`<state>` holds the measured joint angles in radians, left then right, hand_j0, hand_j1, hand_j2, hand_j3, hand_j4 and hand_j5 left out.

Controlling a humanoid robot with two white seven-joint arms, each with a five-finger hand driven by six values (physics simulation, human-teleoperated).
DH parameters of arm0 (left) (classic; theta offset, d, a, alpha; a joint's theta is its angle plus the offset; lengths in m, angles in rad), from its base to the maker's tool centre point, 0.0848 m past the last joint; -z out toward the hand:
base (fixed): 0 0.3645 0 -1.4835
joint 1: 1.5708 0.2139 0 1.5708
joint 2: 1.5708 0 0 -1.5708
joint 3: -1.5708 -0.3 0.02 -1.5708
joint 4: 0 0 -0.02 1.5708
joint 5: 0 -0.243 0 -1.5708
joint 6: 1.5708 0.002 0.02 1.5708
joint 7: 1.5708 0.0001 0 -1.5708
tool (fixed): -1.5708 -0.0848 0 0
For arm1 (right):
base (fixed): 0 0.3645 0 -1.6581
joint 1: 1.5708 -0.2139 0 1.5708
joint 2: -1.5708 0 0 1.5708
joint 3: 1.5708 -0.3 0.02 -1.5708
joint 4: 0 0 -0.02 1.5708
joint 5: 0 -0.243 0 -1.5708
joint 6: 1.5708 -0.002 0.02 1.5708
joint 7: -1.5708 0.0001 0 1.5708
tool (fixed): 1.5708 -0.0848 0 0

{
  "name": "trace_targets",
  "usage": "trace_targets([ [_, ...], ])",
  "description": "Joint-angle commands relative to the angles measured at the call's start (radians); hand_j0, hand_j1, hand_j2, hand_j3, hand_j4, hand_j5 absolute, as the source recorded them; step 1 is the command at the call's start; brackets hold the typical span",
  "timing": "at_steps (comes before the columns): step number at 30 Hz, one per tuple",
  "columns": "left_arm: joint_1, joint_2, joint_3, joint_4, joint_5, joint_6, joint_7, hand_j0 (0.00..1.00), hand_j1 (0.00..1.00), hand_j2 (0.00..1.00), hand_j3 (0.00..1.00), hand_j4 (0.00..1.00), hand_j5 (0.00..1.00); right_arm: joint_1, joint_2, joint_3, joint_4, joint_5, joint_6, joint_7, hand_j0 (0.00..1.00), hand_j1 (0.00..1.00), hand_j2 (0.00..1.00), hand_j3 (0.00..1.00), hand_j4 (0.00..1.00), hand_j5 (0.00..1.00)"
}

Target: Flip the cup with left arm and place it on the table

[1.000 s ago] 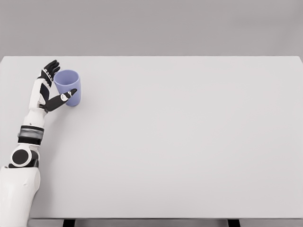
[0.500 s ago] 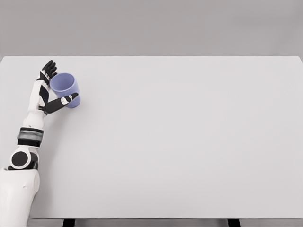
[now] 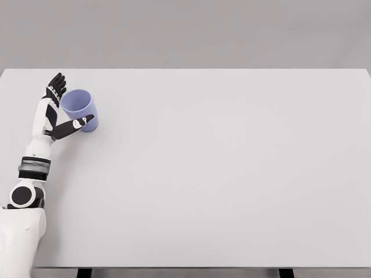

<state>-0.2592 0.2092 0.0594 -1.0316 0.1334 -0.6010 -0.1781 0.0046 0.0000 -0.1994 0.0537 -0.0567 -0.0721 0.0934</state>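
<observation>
A lilac cup (image 3: pixel 81 110) stands on the white table (image 3: pixel 232 174) near its far left corner, upright with its open mouth facing up. My left hand (image 3: pixel 62 106) is right beside it on the left. The fingers (image 3: pixel 55 86) are stretched out straight behind the rim, and the thumb (image 3: pixel 78 123) reaches across the cup's lower front, touching it or nearly so. The hand is open, not closed around the cup. My right arm is out of view.
The table's far edge (image 3: pixel 185 69) runs just behind the cup and its left edge (image 3: pixel 2 116) lies close to my forearm. A plain grey wall stands behind the table.
The cup has settled from a slight tilt to standing upright. My left hand and forearm have drifted slightly left, and the fingers now sit farther from the rim.
</observation>
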Motion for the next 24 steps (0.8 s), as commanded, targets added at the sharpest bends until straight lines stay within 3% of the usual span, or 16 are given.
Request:
trace_targets([
  [1, 0.0, 0.001, 0.0, -0.001, 0.003, -0.002, 0.0, 1.0, 1.0, 1.0, 1.0, 1.0, 1.0, 0.0, 0.0, 0.0, 0.0, 0.0, 0.0, 0.0, 1.0, 1.0, 1.0, 1.0, 1.0, 1.0],
  [10, 0.012, 0.036, 0.004, -0.051, 0.005, 0.004, 0.0, 1.0, 1.0, 1.0, 1.0, 1.0, 1.0, 0.0, 0.0, 0.0, 0.0, 0.0, 0.0, 0.0, 1.0, 1.0, 1.0, 1.0, 1.0, 1.0],
  [12, 0.051, 0.078, 0.0, -0.108, 0.035, 0.015, 0.0, 1.0, 1.0, 1.0, 1.0, 1.0, 1.0, 0.0, 0.0, 0.0, 0.0, 0.0, 0.0, 0.0, 1.0, 1.0, 1.0, 1.0, 1.0, 1.0],
  [19, 0.072, 0.183, -0.006, -0.14, 0.058, 0.014, -0.001, 1.0, 1.0, 1.0, 1.0, 1.0, 1.0, 0.0, 0.0, 0.0, 0.0, 0.0, 0.0, 0.0, 1.0, 1.0, 1.0, 1.0, 1.0, 1.0],
  [22, 0.12, 0.259, -0.012, -0.203, 0.058, 0.017, -0.003, 1.0, 1.0, 1.0, 1.0, 1.0, 1.0, 0.0, 0.0, 0.0, 0.0, 0.0, 0.0, 0.0, 1.0, 1.0, 1.0, 1.0, 1.0, 1.0],
  [24, 0.129, 0.352, -0.039, -0.222, 0.058, 0.014, -0.004, 1.0, 1.0, 1.0, 1.0, 1.0, 1.0, 0.0, 0.0, 0.0, 0.0, 0.0, 0.0, 0.0, 1.0, 1.0, 1.0, 1.0, 1.0, 1.0],
])
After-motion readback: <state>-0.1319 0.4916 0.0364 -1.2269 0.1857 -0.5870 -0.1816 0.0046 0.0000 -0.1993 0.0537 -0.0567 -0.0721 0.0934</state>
